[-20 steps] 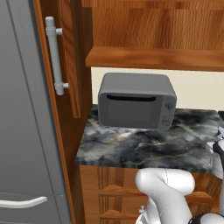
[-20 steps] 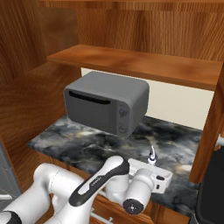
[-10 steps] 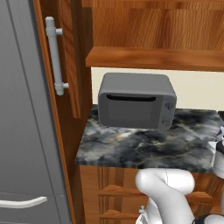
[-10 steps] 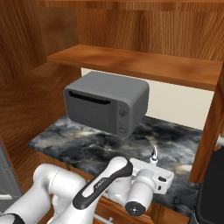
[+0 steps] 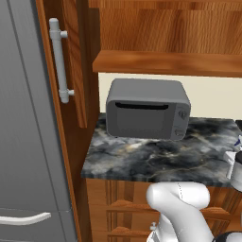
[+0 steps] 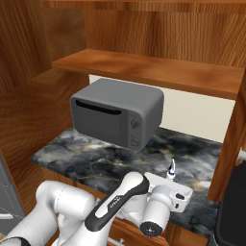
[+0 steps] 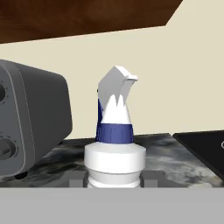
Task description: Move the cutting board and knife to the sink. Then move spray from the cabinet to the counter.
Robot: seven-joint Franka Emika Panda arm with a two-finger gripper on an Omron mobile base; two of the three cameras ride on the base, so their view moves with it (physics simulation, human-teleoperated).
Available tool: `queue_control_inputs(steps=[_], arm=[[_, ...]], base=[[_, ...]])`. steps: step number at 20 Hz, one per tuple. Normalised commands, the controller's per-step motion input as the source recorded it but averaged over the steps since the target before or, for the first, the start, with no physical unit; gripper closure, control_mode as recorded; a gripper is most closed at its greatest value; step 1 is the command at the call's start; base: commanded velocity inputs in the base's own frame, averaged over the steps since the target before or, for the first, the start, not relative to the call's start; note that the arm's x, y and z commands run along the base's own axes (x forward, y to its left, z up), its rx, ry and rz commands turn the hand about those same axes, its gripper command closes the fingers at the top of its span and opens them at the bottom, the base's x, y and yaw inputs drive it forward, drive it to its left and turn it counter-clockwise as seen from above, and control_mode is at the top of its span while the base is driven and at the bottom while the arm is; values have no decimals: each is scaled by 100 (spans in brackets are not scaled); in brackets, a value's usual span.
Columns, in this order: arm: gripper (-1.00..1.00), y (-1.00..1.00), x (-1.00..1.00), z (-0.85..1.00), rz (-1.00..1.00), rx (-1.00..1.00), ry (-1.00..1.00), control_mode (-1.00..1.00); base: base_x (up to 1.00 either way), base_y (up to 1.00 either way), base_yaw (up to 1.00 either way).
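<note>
While I look through the hand view, the spray (image 7: 114, 144) stands upright right in front of me, its white body seated between the end effector (image 7: 114, 180) fingers, whose dark tips sit against either side of the bottle's upper body, just below its shoulder. I read that as the end effector closed on the spray. The blue collar and white trigger nozzle rise above the grip, with the nozzle tip pointing toward the right of that view.

In the right base view I see the white arm reaching low across the front edge of the bench (image 6: 96, 161), and the spray's nozzle (image 6: 171, 169) pokes up just beyond the hand, over the right part of the marble-look top. In the left base view the same bottle (image 5: 236, 158) shows at the far right edge, partly cut off by the frame. I cannot tell from any view whether the bottle's bottom is touching the bench or hanging just above it.

A grey toaster oven (image 5: 147, 109) sits on the bench toward the back wall, to the left of the spray and well apart from it; its door faces forward and two knobs are on its right side. Above it runs the plain wooden shelf (image 6: 153, 69) of the cabinet (image 5: 71, 71), whose door stands open at the left with its grey bar handle (image 5: 59, 61) vertical. The grey fridge (image 5: 23, 132) is at the far left. A black surface (image 7: 205, 146) lies to the right of the bottle in the hand view.
</note>
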Motion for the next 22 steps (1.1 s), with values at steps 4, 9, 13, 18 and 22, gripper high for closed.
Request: queue_control_inputs(steps=[4,9,13,18,22], arm=[[100,0,3,-19,0,0,-7,-100],[100,0,0,-32,0,0,-8,-100],[100,4,4,-37,0,0,-7,-100],[-100,21,14,-26,0,0,-5,-100],[-100,35,15,-9,0,0,-3,-100]], base=[[0,0,0],[0,0,0],[0,0,0],[0,0,0],[0,0,0]])
